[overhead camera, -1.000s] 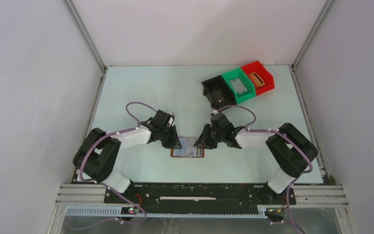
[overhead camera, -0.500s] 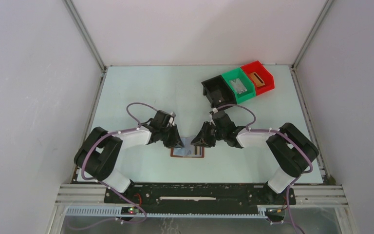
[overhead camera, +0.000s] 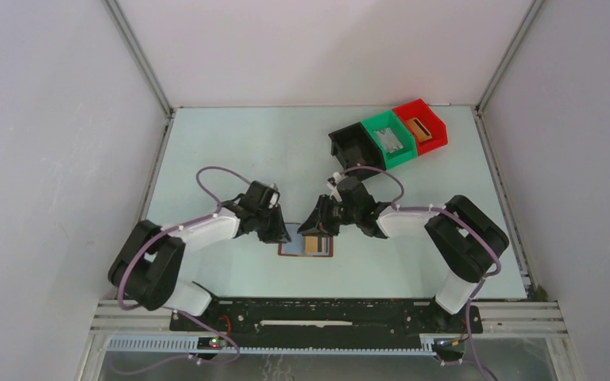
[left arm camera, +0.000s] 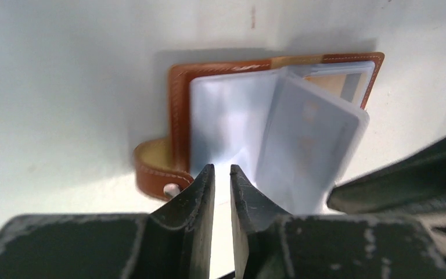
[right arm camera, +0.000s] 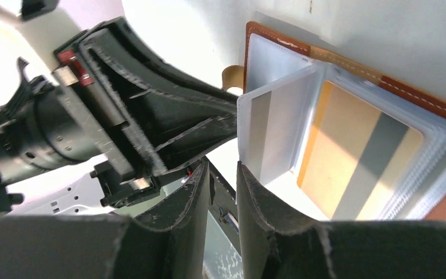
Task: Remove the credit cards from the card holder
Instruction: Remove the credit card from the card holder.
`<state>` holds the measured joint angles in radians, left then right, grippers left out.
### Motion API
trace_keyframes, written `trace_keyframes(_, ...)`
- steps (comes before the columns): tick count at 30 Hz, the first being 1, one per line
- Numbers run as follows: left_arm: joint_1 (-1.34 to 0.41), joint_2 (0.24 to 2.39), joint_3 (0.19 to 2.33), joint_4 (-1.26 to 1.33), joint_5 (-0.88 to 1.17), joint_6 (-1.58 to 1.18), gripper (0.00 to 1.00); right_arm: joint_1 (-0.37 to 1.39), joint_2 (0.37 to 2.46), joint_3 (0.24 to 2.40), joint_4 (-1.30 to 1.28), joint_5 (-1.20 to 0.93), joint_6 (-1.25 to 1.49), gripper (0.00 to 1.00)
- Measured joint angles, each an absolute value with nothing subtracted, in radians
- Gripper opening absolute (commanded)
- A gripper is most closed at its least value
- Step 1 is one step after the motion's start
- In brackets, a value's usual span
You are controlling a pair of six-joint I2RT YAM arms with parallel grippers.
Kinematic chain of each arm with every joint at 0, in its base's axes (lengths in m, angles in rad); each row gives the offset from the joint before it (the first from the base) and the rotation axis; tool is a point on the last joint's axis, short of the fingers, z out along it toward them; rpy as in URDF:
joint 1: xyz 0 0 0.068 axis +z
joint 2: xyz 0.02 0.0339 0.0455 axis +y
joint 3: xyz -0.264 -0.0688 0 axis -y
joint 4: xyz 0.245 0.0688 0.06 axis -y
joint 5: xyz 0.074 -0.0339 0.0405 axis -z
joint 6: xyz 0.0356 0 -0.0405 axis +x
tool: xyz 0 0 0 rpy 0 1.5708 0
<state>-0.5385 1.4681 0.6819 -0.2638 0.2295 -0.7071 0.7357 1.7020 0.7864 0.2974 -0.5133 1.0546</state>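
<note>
The card holder [overhead camera: 306, 247], a brown leather wallet, lies open on the table between my grippers. In the left wrist view its brown rim [left arm camera: 177, 110] and strap tab [left arm camera: 151, 165] show. A clear sleeve page holding a grey-white card [right arm camera: 273, 131] stands lifted against the outside of my right gripper [right arm camera: 222, 164], whose jaws stand a narrow gap apart with nothing between them. Beneath it lies a tan-orange card with a dark stripe [right arm camera: 354, 157], also seen from above [overhead camera: 312, 245]. My left gripper [left arm camera: 222, 168] is nearly shut and empty at the wallet's near edge by the strap.
Black bin [overhead camera: 355, 151], green bin [overhead camera: 389, 139] and red bin [overhead camera: 421, 125] stand in a row at the back right. White walls enclose the table on three sides. The two grippers [overhead camera: 282, 232] [overhead camera: 311, 226] are very close together over the wallet.
My right gripper has moved left over the wallet and turned a sleeve page up, uncovering the tan-orange card. My left gripper has shifted slightly left at the wallet's edge.
</note>
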Motion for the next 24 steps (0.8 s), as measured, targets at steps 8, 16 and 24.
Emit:
trace_keyframes(8, -0.439, 1.235, 0.694, -0.461, 0.121, -0.706, 0.25, 0.768, 1.801, 0.871, 0.314, -0.532, 1.056, 0.33)
trace_keyframes(16, -0.407, 1.194, 0.700, -0.530, 0.095, -0.700, 0.29, 0.783, 1.866, 0.942, 0.318, -0.564, 1.062, 0.40)
trace_keyframes(24, -0.407, 1.195, 0.699, -0.499, 0.147, -0.701, 0.34, 0.754, 1.795, 0.944, 0.211, -0.554, 1.010, 0.40)
